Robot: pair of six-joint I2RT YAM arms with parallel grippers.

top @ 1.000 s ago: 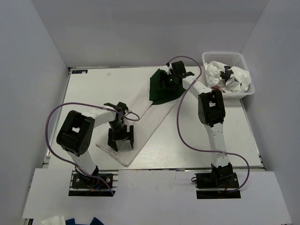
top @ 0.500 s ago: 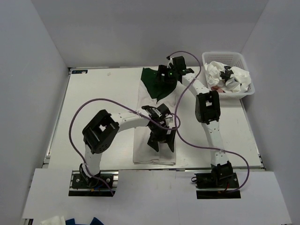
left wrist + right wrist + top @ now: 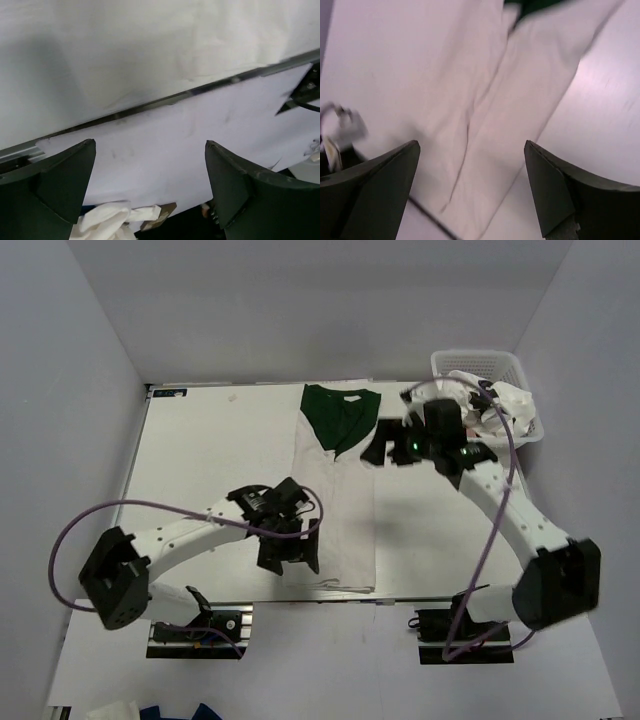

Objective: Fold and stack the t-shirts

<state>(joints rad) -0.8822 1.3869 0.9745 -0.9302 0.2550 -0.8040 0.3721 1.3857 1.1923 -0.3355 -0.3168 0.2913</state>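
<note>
We read the whole move off the long white cloth t-shirt (image 3: 335, 520), which lies flat on the pale counter (image 3: 210, 450) as a narrow strip. Its long axis runs straight from the far side toward the arm bases. The shirt's dark green upper part lies across the strip's far end, neckline showing. The left pincer (image 3: 290, 558) hangs over the strip's near left corner, its fingers spread wide with nothing between them. In its wrist view the strip's near hem lies just ahead of the tips. The right pincer (image 3: 385, 452) is likewise spread and empty, just off the strip's right edge, beside the green part. So each arm has one end: left is nearer the near hem, right nearer the far end. We judge that a fold across the long axis would bring the near end up toward the green part. More white shirts sit in the white plastic lattice basket (image 3: 445, 362), beyond the strip's far right.
</note>
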